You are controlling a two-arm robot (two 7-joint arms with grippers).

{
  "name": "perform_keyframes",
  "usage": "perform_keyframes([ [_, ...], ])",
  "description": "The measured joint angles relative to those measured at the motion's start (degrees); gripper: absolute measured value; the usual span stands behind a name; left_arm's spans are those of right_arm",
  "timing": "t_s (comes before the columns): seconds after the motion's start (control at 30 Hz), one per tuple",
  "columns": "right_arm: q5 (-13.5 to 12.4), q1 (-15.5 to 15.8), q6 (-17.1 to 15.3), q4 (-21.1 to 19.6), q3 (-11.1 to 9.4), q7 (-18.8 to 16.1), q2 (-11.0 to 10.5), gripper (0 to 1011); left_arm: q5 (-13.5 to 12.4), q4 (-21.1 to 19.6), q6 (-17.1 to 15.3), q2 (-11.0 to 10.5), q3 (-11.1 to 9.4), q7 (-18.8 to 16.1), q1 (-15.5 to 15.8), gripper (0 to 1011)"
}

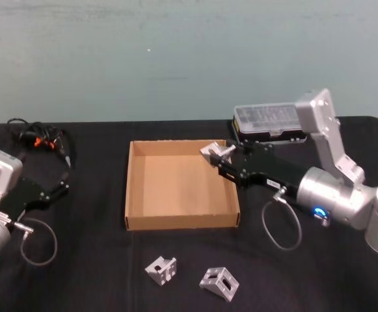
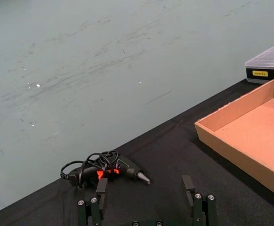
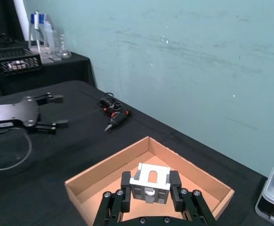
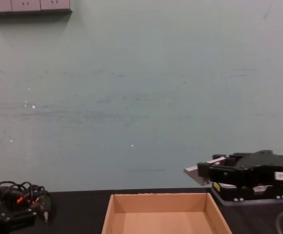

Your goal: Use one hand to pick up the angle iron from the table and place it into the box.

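Right gripper (image 3: 150, 184) clamps an angle iron (image 3: 150, 176) over the box (image 3: 108, 165). Black table (image 3: 56, 155) lies beneath it and a teal wall (image 3: 174, 56) stands ahead. Left gripper (image 3: 59, 110) rests open, well apart.

A silver angle iron (image 1: 210, 151) is hanging clamped in the right gripper (image 1: 221, 156) above the far right corner of the open tan box (image 1: 182, 222), which is sitting on the black table (image 1: 91, 260). A second angle iron (image 1: 161, 270) and a third angle iron (image 1: 218, 283) are lying side by side on the table, nearer than the box.

Probably a lab: wash bottles (image 3: 34, 28) and a black crate (image 3: 13, 60) stand on a draped side table (image 3: 73, 70).
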State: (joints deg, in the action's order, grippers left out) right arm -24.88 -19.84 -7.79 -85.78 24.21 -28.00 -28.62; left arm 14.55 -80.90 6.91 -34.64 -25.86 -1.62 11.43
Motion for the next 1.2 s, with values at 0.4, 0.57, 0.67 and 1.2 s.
perform_keyframes([
  [0.4, 3.88, -12.84, -7.35, 13.01, 5.87, -0.56, 6.58, 498, 0.0, 0.0, 0.0, 0.0, 0.01, 0.0, 0.0, 1000],
  [0.57, 5.47, -17.64, -11.09, 17.63, 8.3, -2.21, 8.36, 498, 0.0, 0.0, 0.0, 0.0, 0.01, 0.0, 0.0, 1000],
  [0.67, 6.09, -20.36, -13.49, 20.54, 9.87, -3.88, 9.55, 498, 0.0, 0.0, 0.0, 0.0, 0.0, 0.0, 0.0, 1000],
  [1.2, 7.58, -24.62, -20.67, 26.72, 13.46, -6.27, 12.38, 497, 0.0, 0.0, 0.0, 0.0, 0.0, 0.0, 0.0, 1000],
])
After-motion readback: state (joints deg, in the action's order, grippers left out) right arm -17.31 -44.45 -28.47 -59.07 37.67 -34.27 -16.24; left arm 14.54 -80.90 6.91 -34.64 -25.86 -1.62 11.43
